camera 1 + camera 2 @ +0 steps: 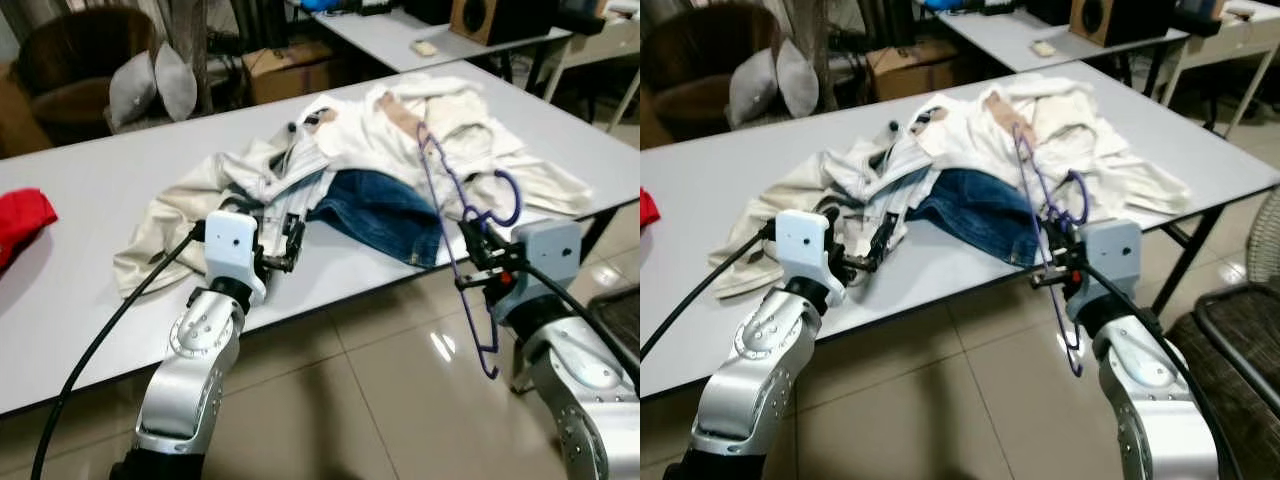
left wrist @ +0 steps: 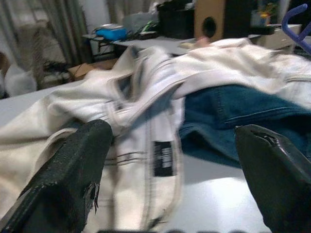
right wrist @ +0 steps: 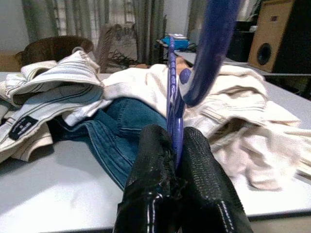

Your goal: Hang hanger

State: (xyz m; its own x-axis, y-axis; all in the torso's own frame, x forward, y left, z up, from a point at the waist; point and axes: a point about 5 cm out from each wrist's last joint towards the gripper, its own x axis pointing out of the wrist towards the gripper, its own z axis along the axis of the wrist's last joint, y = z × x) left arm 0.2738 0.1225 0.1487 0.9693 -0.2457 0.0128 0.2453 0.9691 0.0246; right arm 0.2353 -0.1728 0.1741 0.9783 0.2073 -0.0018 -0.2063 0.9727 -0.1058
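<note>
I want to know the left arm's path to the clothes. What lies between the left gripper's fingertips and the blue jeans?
In the left wrist view, the open left gripper faces a striped white garment with a black label; the blue jeans lie just past it.

Even indoor light, glare patches on the floor tiles (image 1: 440, 345), wrist views softly blurred.

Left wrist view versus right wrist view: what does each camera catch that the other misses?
The left wrist view alone has the left pincer with its black fingers spread wide before a striped white garment. The right wrist view alone has the right pincer with fingers pressed together on the purple hanger. Both share the blue jeans, the cream clothes, the grey table and a wooden speaker behind.
</note>
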